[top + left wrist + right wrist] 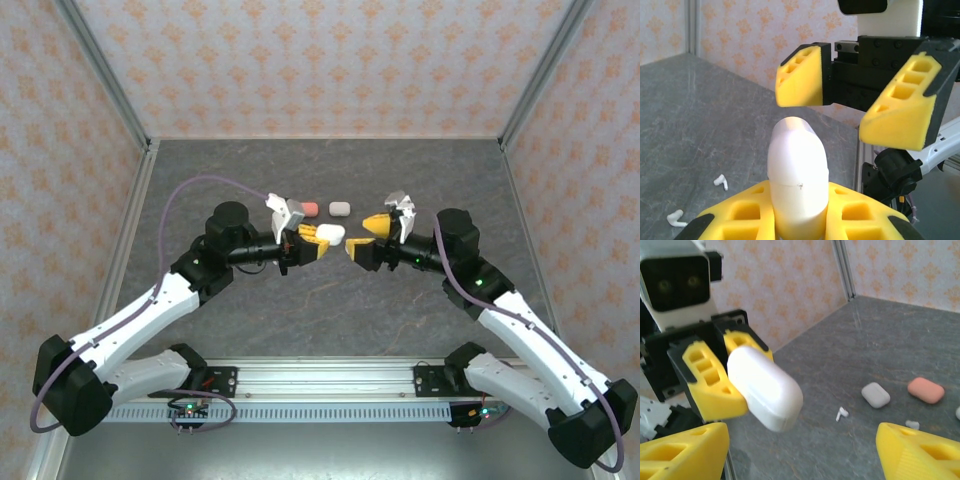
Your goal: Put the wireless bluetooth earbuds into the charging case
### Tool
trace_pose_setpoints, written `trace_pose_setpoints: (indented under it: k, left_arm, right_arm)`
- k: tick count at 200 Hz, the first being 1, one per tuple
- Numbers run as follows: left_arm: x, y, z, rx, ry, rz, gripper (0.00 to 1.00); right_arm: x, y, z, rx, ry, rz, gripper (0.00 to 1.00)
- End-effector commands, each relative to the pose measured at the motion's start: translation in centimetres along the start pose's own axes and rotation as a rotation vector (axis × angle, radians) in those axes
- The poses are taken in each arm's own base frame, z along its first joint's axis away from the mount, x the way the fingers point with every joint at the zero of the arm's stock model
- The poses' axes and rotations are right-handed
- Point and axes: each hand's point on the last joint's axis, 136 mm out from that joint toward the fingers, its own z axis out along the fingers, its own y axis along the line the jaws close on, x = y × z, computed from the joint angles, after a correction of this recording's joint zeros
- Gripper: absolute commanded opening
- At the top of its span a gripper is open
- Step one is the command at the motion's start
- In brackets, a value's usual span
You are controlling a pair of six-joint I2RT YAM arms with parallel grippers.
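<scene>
A dark grey, mottled desk (330, 320) fills the floor of a booth walled with peach patterned wallpaper (320, 60); metal rails run down the corners.

In the middle of the top view the left pincer (318, 243) is clamped on a white case (331, 234), held off the desk. The case's long axis lies roughly left to right in the frame, and its free rounded end points right, at the right pincer (362, 238). That pincer's yellow fingers stand well apart with nothing between them, just short of the case's end. In the left wrist view the same case runs up the frame from between the pads, with a thin seam across its body. Its lid is closed, so its contents cannot be told.

At the upper middle of the top view a pink case (309, 208) and a grey case (340, 208) lie side by side on the desk, both closed.

Two white earbuds (721, 182) lie loose on the desk at the lower left of the left wrist view, apart from each other and too small to tell which way their stems point.
</scene>
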Motion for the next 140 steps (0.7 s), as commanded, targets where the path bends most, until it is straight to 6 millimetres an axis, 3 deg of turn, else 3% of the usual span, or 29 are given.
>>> trace_pose_setpoints:
  k: [1,140]
  left_arm:
    - [-1.4,-1.1,-0.4,0.027,-0.058,0.086,0.00]
    - [-1.3,-2.0,0.2,0.073,-0.052,0.097,0.00]
  right_arm:
    - [-2.6,0.7,0.1,-0.039,-0.087,-0.004,0.76]
    - [-2.9,-1.8,1.1,0.073,-0.078,0.023,0.66]
